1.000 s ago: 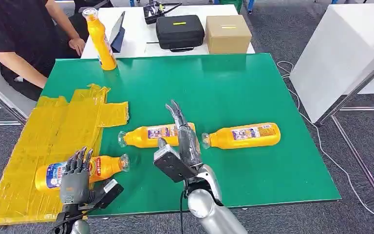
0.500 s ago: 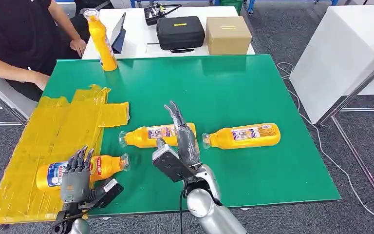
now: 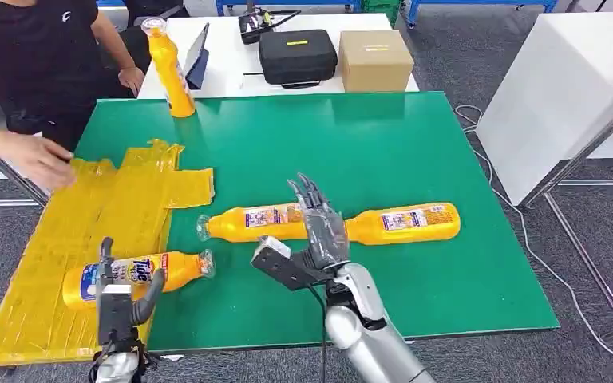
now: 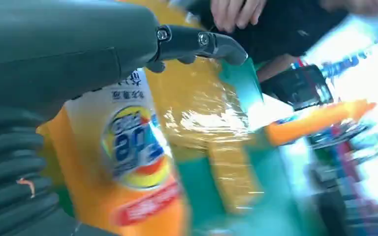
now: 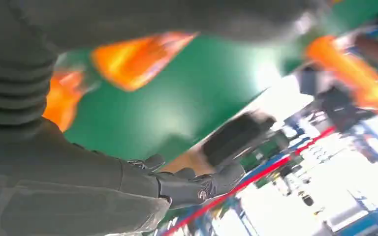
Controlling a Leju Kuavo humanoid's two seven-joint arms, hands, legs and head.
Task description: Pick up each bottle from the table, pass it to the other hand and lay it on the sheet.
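Observation:
One orange bottle (image 3: 136, 274) lies on the yellow sheet (image 3: 88, 215), its label showing close up in the left wrist view (image 4: 128, 157). My left hand (image 3: 120, 302) stands edge-on just in front of it, fingers apart, holding nothing. Two more bottles lie on the green table (image 3: 367, 144): one in the middle (image 3: 247, 223), one to its right (image 3: 405, 223). My right hand (image 3: 321, 229) hovers over the right bottle's neck with fingers stretched out and nothing in it. A further bottle (image 3: 168, 68) stands upright at the table's far left corner.
A person stands at the far left, one hand (image 3: 41, 159) reaching over the sheet's far corner. On the white table behind are a black case (image 3: 297, 54), a cardboard box (image 3: 375, 57) and a tablet (image 3: 195, 54). Another white table (image 3: 559, 88) stands to the right.
My right hand has shifted to the right, from the middle bottle to the right bottle's neck. My left hand has turned edge-on and drawn back from the bottle on the sheet. The person's hand has come over the sheet.

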